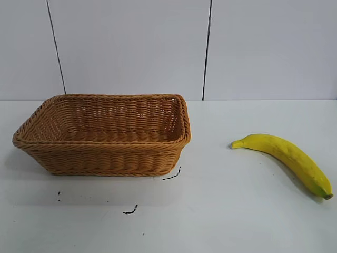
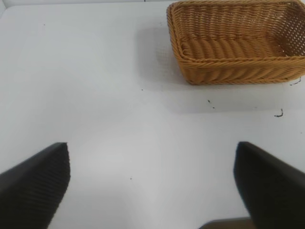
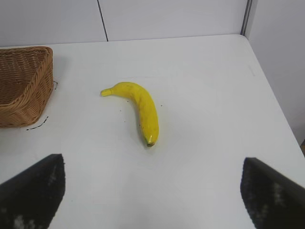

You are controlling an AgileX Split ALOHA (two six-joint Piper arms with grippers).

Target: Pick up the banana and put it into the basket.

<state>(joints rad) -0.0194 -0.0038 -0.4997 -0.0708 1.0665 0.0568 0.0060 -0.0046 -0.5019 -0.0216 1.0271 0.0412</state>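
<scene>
The banana (image 1: 287, 158) lies at the exterior view's right on a white table (image 1: 221, 211), well apart from the empty basket (image 1: 105, 134) at left. Small black marks (image 1: 130, 211) dot the tabletop; pale wall panels (image 1: 131, 47) stand behind. The left gripper (image 2: 152, 183) and right gripper (image 3: 152, 191) both hang spread wide above bare table, holding nothing.

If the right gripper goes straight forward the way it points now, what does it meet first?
Probably the banana: it lies on the table ahead of the open right gripper, roughly centred between its fingers. The basket sits off to one side.
</scene>
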